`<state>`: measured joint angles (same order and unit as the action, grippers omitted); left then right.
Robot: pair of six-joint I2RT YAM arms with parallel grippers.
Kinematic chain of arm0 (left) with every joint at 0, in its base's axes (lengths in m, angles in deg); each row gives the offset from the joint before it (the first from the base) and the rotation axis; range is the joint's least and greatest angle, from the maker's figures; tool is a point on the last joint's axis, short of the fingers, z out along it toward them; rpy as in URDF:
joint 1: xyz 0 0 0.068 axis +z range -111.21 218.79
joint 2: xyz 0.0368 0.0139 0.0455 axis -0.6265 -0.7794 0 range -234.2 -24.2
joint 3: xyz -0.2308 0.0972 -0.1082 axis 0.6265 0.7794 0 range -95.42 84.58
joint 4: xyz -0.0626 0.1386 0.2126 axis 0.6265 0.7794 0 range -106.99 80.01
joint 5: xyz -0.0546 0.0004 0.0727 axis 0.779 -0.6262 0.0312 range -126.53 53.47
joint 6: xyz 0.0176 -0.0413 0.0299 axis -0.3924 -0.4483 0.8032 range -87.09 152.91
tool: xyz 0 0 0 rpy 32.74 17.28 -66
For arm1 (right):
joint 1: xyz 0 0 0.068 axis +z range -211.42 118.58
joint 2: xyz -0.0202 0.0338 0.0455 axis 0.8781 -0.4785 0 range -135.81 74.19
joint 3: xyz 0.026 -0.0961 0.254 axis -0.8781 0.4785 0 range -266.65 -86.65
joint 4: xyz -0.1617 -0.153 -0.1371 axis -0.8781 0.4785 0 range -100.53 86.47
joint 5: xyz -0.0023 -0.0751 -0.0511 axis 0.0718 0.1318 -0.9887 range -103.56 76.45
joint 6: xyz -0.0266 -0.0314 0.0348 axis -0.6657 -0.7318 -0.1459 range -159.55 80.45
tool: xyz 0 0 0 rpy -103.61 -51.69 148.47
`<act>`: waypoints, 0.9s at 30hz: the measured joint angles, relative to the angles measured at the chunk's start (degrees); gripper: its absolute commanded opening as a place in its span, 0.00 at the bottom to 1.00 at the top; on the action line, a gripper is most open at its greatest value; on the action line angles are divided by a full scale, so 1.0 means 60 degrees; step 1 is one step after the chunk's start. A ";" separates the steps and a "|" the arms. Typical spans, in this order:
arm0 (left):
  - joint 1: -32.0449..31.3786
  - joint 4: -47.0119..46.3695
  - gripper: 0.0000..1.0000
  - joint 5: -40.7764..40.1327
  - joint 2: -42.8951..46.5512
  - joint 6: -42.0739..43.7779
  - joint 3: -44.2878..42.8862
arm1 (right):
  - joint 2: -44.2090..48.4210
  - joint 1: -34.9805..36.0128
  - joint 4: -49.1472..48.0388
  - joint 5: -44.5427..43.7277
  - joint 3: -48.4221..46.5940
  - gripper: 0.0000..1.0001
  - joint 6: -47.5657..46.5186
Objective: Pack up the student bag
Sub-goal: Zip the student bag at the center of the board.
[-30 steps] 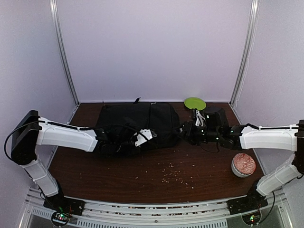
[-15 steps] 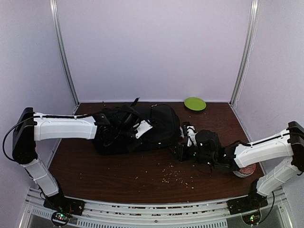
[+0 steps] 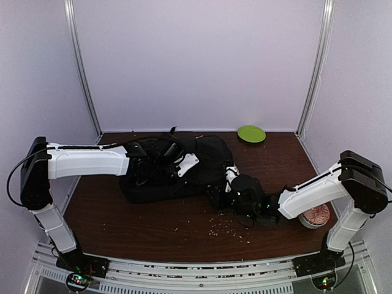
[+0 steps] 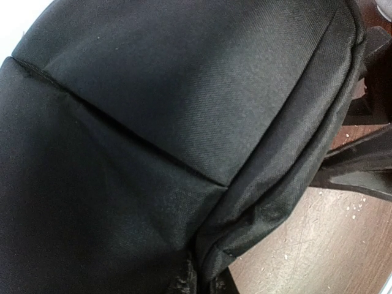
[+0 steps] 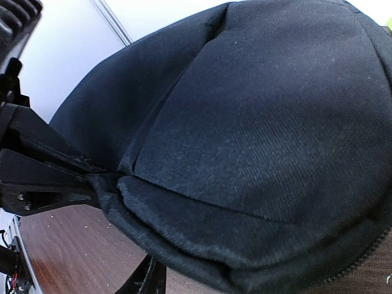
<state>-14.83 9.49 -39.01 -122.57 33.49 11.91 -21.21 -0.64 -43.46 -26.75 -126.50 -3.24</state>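
Arms reach inward over a dark wood table (image 3: 153, 220). The left gripper (image 3: 177, 164) sits at a fold in the near edge of the student bag (image 3: 205, 160), fingers pressed together (whether cloth is caught between them cannot be told). The bag is large, black, soft woven fabric with stitched seams, lying mid-table towards the back. The right gripper (image 3: 214, 195) meets its near right corner, fingers (image 5: 43, 177) apart around the edge; any squeeze is unclear. Crumbs (image 3: 229, 229) dot the wood. A green plate (image 3: 252, 133) sits behind and a patterned bowl (image 3: 315, 214) far right. Pale lilac walls (image 3: 196, 61) surround everything.
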 measured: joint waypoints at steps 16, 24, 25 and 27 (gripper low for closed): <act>0.0000 0.0146 0.00 -0.0011 -0.0011 -0.0186 -0.0127 | -0.0721 0.0004 0.0426 -0.0525 -0.0736 0.21 0.0517; 0.0000 0.0193 0.00 0.0004 -0.0015 -0.0270 -0.0182 | -0.0856 0.0011 0.0816 -0.0823 -0.0820 0.15 0.0812; 0.0000 0.0197 0.00 0.0007 -0.0015 -0.0270 -0.0182 | -0.0867 0.0011 0.0827 -0.0827 -0.0820 0.15 0.0834; 0.0000 0.0197 0.00 0.0011 -0.0015 -0.0273 -0.0182 | -0.0889 0.0011 0.0852 -0.0852 -0.0823 0.15 0.0874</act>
<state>-14.83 10.67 -38.95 -122.65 31.85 10.82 -26.54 -0.58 -38.35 -31.86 -131.44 2.01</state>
